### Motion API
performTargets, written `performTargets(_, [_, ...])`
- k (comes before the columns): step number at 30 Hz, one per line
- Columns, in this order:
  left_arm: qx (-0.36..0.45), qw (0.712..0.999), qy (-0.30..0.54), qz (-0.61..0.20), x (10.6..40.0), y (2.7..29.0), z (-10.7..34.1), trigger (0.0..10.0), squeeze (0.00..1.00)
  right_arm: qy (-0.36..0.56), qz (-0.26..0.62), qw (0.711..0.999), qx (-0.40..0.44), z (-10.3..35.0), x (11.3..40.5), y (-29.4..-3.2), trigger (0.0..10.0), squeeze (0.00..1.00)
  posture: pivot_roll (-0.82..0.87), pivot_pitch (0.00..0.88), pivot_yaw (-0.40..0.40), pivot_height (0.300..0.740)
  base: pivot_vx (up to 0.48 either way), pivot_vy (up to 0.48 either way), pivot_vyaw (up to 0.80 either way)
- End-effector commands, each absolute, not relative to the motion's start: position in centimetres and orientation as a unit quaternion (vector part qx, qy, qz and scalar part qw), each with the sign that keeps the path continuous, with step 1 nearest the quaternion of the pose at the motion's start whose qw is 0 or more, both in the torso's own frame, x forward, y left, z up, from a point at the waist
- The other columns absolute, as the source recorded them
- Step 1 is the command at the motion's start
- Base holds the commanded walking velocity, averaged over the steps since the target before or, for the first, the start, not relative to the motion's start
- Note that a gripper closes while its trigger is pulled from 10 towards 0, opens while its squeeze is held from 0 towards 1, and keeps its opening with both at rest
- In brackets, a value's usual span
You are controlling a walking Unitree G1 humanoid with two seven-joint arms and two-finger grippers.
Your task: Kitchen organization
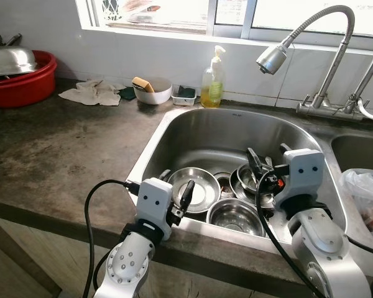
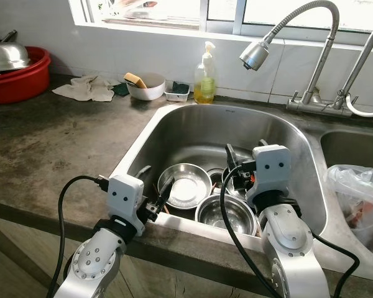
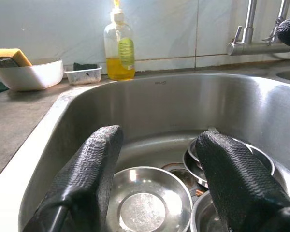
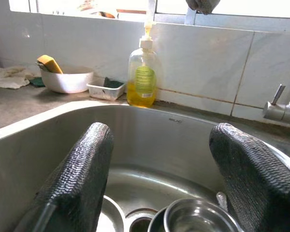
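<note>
Across the dark stone counter (image 1: 43,149) sits the big steel sink (image 1: 217,133), and that's where the action is! Down in its basin lie the steel bowls: a wide shallow bowl (image 1: 196,189) on the robot's left, a deeper bowl (image 1: 235,217) at the near wall, and a stack of bowls (image 1: 248,180) toward the right. Over the front rim comes the left gripper (image 1: 176,197), fingers spread, nothing between them, hovering above the shallow bowl. The right gripper (image 1: 267,164) hangs above the stacked bowls, fingers wide apart and empty too. Overhead, the spring-neck faucet (image 1: 301,34) curls, spray head aimed down at the basin. Far left on the counter, a red basin (image 1: 25,84) carries a steel lid (image 1: 9,61), and the head views alone give us that, plus the plastic bag (image 1: 367,195) on the right. The wrist views bring the back ledge closer: soap bottle (image 4: 144,77), white bowl (image 4: 66,79) holding a yellow sponge (image 4: 50,63), and a small tray (image 4: 105,89) just beside it.
</note>
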State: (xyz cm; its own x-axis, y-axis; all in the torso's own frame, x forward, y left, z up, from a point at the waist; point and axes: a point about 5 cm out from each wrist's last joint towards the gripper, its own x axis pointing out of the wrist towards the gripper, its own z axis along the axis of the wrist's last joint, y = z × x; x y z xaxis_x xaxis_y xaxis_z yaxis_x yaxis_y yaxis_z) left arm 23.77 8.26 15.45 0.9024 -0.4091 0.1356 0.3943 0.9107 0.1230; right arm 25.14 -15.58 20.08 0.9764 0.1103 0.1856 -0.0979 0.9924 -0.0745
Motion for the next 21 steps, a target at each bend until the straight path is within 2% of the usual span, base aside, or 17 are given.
performTargets(1, [0.045,0.973,-0.090,-0.207,23.52,8.11,15.88,10.0,0.00,-0.113,0.055,0.992,-0.029,20.70,25.14,-15.44,10.0,0.00,0.06,0.000,-0.050,0.740,0.000,0.000,0.00])
performTargets(13, [0.053,0.975,-0.085,-0.197,23.33,8.36,15.58,10.0,0.00,-0.110,0.057,0.992,-0.023,20.58,25.46,-15.14,10.0,0.00,0.06,0.000,-0.050,0.740,0.000,0.000,0.00])
performTargets(21, [0.051,0.975,-0.082,-0.199,23.24,8.34,15.48,10.0,0.00,-0.109,0.061,0.992,-0.022,20.54,25.39,-14.90,10.0,0.00,0.06,0.000,-0.051,0.740,-0.258,0.000,0.00])
